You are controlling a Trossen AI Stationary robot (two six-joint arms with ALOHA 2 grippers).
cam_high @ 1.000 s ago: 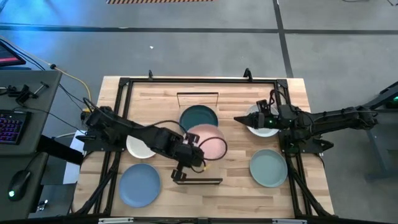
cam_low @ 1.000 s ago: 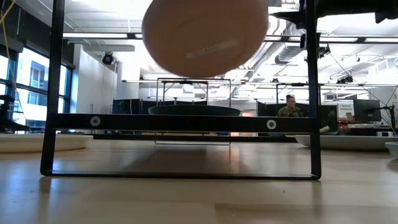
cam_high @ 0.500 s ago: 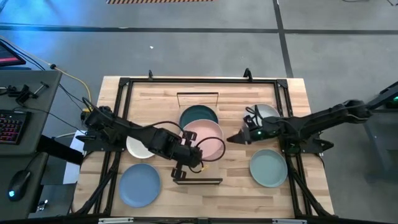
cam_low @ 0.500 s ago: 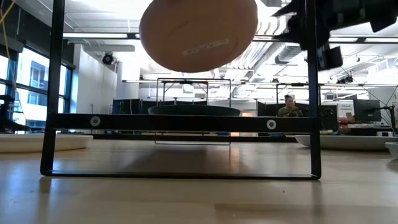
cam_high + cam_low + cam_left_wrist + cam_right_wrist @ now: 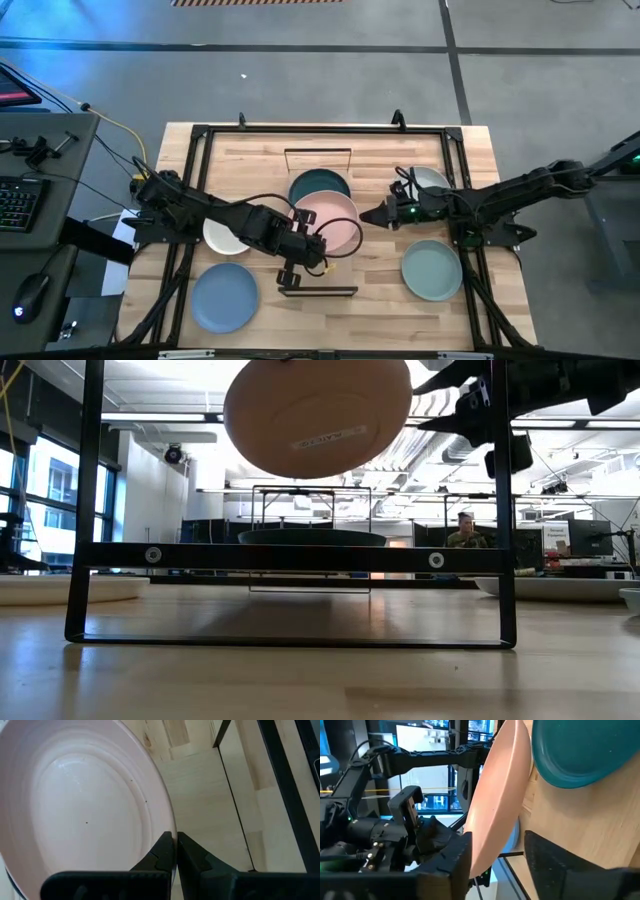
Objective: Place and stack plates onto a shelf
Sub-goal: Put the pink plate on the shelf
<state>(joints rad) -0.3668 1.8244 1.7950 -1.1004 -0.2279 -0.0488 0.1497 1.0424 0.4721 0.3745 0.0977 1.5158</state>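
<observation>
The pink plate (image 5: 330, 218) hangs in the air over the shelf (image 5: 318, 262), its underside (image 5: 318, 415) showing in the low view. My left gripper (image 5: 318, 244) is shut on the plate's near rim. My right gripper (image 5: 370, 216) is open at the plate's right edge. Its fingers stand on either side of the rim (image 5: 492, 825), and I cannot tell whether they touch it. The dark teal plate (image 5: 320, 184) lies flat on the far part of the shelf. On the table lie a whitish plate (image 5: 222, 238), the blue plate (image 5: 225, 297), the sage green plate (image 5: 432, 270) and a second whitish plate (image 5: 428, 182). My left gripper (image 5: 175, 840) pinches the pink plate's rim (image 5: 169, 827) on the plate's near side, one finger on the inner face and one on the underside. It comes slanting from the table's left side toward the near edge. The plate is lifted clear above the shelf and slightly tilted.
Black wire frames stand at the shelf's far end (image 5: 318, 151) and near end (image 5: 320, 291). A larger black frame (image 5: 195, 180) runs round the table. The right arm crosses above the second whitish plate. A person (image 5: 465, 532) sits in the room beyond.
My right gripper has left the place above the whitish plate on the right and swung toward the table's left and near edge, up to the pink plate's right rim. My left gripper has carried the pink plate a little toward the far edge, still aloft.
</observation>
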